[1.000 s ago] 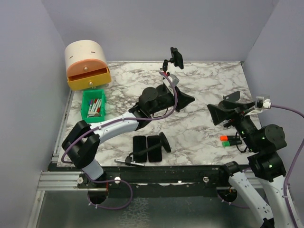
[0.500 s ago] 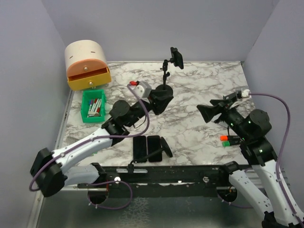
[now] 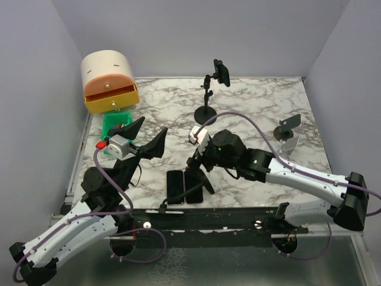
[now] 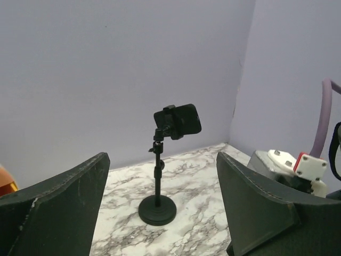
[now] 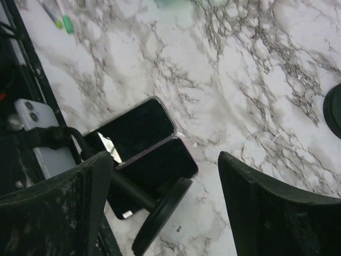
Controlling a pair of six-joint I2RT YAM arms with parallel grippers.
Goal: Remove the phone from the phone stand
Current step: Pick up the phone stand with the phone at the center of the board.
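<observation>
The upright phone stand (image 3: pixel 205 110) rises at the back centre with a black phone (image 3: pixel 221 72) clamped sideways at its top. The left wrist view shows that phone (image 4: pixel 178 120) and stand base (image 4: pixel 157 209) well ahead. My left gripper (image 3: pixel 146 140) hangs open and empty at the near left, far short of the stand, its jaws (image 4: pixel 162 160) framing it. My right gripper (image 3: pixel 199 168) reaches to the near middle, open (image 5: pixel 165 160) and empty, over two dark phones (image 5: pixel 141 138) and a toppled second stand (image 5: pixel 160 218).
A cream and orange drawer box (image 3: pixel 109 80) stands back left, with a green bin of markers (image 3: pixel 117 128) in front of it. A small grey holder (image 3: pixel 289 128) is at the right. A pale phone back (image 5: pixel 40 133) shows by the table's near rail.
My left arm has pulled back from the upright stand to the near left, and its jaws have opened. My right arm has swung from the right side to the near middle.
</observation>
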